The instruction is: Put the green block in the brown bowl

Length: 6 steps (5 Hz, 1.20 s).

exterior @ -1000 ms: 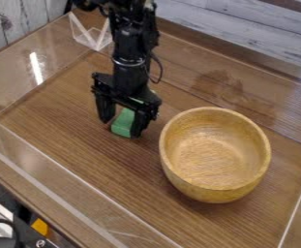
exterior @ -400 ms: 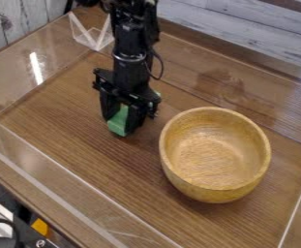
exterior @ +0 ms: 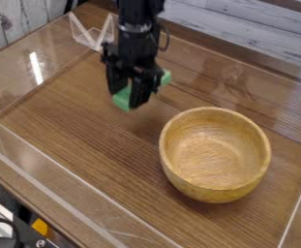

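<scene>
Dark wood-grain surface (exterior: 75,145) with clear acrylic walls round the edges and pale planks behind, so the setup's pretty clean. The black robot hand (exterior: 135,97) is pointing straight down with its jaws closed partway around the small bright green rectangular block (exterior: 128,95). You can see green poking out between the fingers and off to one side, and it looks clear of the wood, so I'd call that a proper grip, block up in the air.

The round light tan wooden bowl (exterior: 215,152) sits below and to the right of the hand in this view, toward the camera, well apart from it. It's empty as far as I can see.

So you're on the carry leg now. What I'd do:

- Keep the height. That bowl has thick walls and a rounded rim, and you want the block's low end to pass over the near rim, not clip it.
- The block looks a bit tilted in the jaws, so move smooth, no jerks, or it might twist out.
- Aim for the middle of the bowl, not just past the rim. The bar's fairly long next to the bowl's width, and a drop near the edge could leave it propped on the wall.
- Come down a little inside before opening, so it doesn't bounce.
</scene>
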Motion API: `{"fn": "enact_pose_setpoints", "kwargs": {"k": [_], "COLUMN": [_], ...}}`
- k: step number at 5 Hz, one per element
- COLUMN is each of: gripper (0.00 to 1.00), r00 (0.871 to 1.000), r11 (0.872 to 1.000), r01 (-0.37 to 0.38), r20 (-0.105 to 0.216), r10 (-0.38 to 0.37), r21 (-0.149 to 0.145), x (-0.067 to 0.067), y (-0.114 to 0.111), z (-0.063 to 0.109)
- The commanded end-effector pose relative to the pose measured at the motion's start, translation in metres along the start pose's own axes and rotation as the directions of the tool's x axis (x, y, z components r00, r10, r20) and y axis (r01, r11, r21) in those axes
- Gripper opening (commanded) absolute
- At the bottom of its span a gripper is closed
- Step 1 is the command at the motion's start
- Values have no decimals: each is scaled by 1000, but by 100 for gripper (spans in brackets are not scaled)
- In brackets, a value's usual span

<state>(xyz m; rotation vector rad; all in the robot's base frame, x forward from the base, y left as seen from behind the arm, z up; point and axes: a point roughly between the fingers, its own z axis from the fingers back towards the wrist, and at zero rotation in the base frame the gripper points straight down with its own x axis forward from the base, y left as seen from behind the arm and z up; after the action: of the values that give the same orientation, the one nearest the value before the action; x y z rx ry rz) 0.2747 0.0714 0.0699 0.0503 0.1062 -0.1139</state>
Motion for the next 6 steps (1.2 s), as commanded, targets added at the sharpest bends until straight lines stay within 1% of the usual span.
{"fn": "enact_pose_setpoints", "kwargs": {"k": [1,2,3,4,5,6], "gripper": [0,0,0,0,0,0], "r00": [988,972,960,967,971,962], "r11": [998,994,990,994,994,988], "r01": [-56,-108,-141,-92,-89,-140], "r20": [144,212,248,245,229,243], "r10": [51,102,131,76,71,122], "r21": [28,17,25,54,66,60], "x": [11,5,10,14,9,9], "y": [17,22,31,35,30,21], "z": [43,67,75,63,48,49]}}
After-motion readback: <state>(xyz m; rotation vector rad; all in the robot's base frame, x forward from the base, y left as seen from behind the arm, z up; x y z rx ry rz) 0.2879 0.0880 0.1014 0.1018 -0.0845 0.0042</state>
